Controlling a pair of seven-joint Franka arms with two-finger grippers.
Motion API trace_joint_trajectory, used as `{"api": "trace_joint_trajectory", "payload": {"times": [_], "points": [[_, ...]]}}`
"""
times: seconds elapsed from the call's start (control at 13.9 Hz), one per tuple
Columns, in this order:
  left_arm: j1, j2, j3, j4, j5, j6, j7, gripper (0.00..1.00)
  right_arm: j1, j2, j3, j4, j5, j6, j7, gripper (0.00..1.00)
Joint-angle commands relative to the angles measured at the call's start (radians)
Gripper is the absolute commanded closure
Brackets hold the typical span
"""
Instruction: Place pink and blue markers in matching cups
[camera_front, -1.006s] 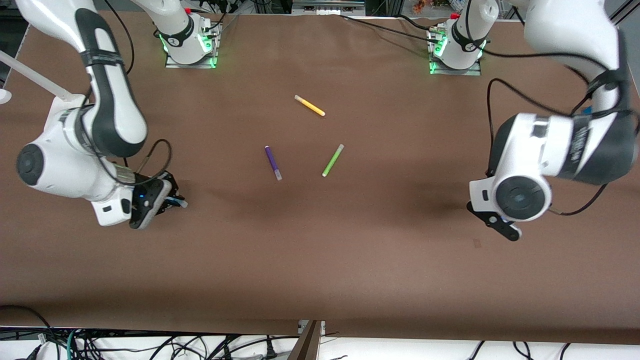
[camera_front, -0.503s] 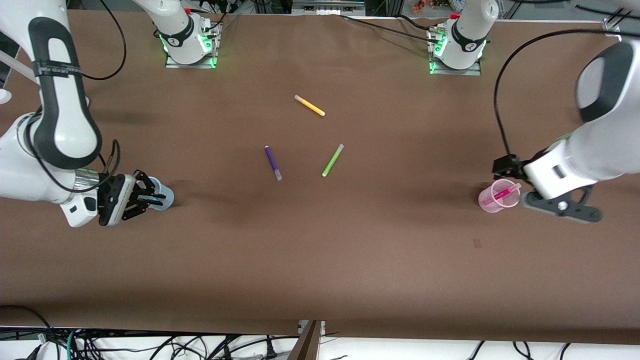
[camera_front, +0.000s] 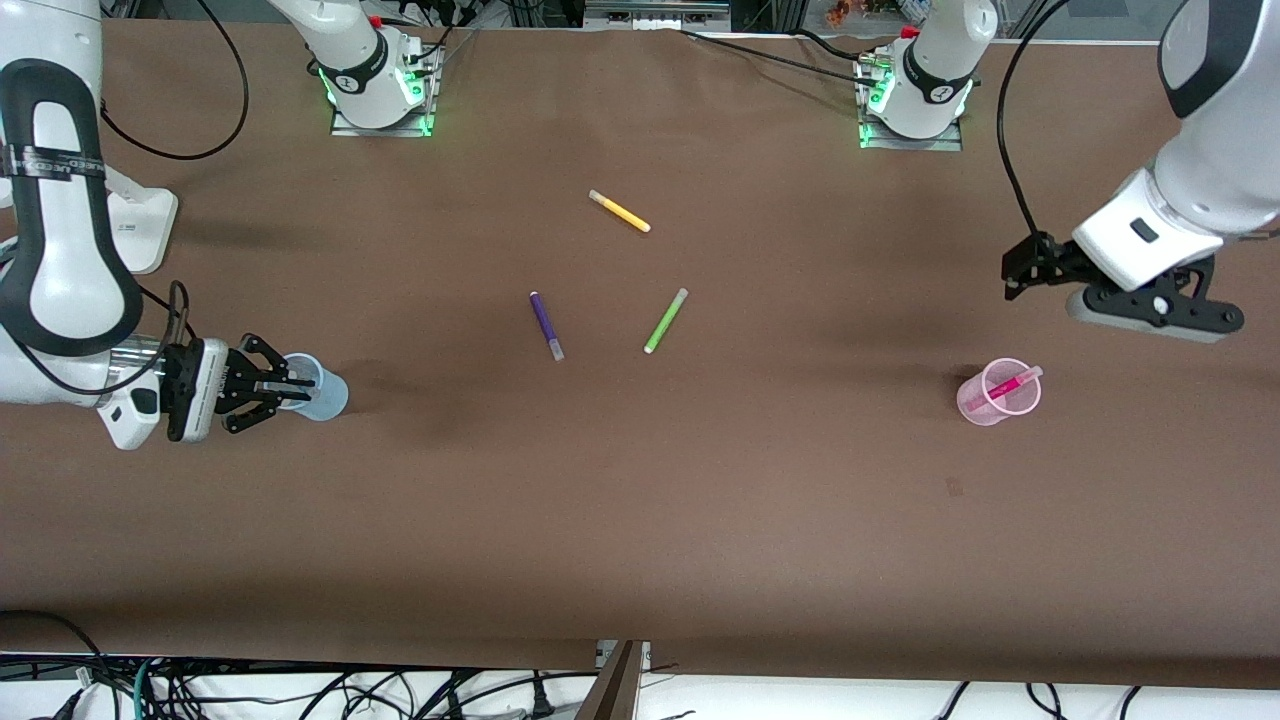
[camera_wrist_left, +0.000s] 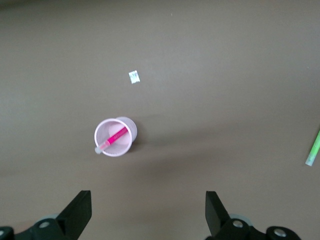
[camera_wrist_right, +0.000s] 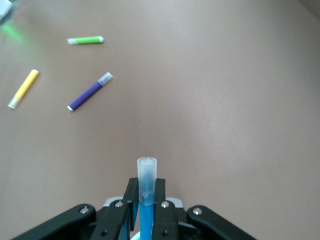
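Markers: five slim felt pens in all, one each of pink, blue, purple, lime-green and yellow.
Cups: two small translucent plastic cups, one pale pink and one pale blue.
Pink pair: the magenta-pink marker with a paler cap (camera_front: 1005, 385) leans inside the pale pink cup (camera_front: 975, 405), cap end over the rim; the cup stands upright toward the left arm's end of the table.
Blue pair: the bright blue marker with a greyish cap (camera_wrist_right: 146, 195) is clamped between the right gripper's fingers, cap end sticking out past them.
Blue cup: the pale blue cup (camera_front: 322, 393) stands toward the right arm's end of the table, just beside the right gripper (camera_front: 268, 385), whose fingers reach over its rim.
Left gripper: the left gripper (camera_front: 1020, 272) hangs in the air over bare table, its fingers spread apart and holding nothing.
Loose markers: the dark purple marker (camera_front: 546, 325), lime-green marker (camera_front: 666, 320) and yellow marker (camera_front: 619, 211) lie flat mid-table, apart from each other and well apart from both cups.
Scrap: a small white scrap (camera_wrist_left: 134, 76) lies near the pink cup.
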Motion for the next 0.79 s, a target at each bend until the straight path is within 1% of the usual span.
{"api": "trace_joint_trajectory", "payload": {"times": [0.0,0.14,0.29,0.57,0.65,0.72], "points": [[0.013,-0.067,0.005,-0.042,-0.037,-0.016,-0.005,0.0,-0.032,0.015,0.016,0.008,0.056,-0.039,-0.082,1.0],[0.013,-0.053,0.011,-0.013,-0.055,-0.013,-0.004,0.0,-0.038,0.023,0.016,0.008,0.07,-0.041,-0.125,1.0],[0.038,-0.041,0.012,0.004,-0.109,-0.014,0.01,0.0,-0.047,0.035,0.016,0.008,0.096,-0.062,-0.171,1.0],[0.039,-0.041,0.009,0.004,-0.098,-0.017,0.017,0.0,-0.068,0.056,0.016,0.008,0.105,-0.067,-0.211,1.0],[0.039,-0.041,0.006,0.004,-0.095,-0.019,0.031,0.0,-0.07,0.056,0.016,0.008,0.105,-0.067,-0.213,0.87],[0.039,-0.041,0.006,0.004,-0.095,-0.019,0.04,0.0,-0.074,0.056,0.016,0.008,0.105,-0.067,-0.212,0.54]]}}
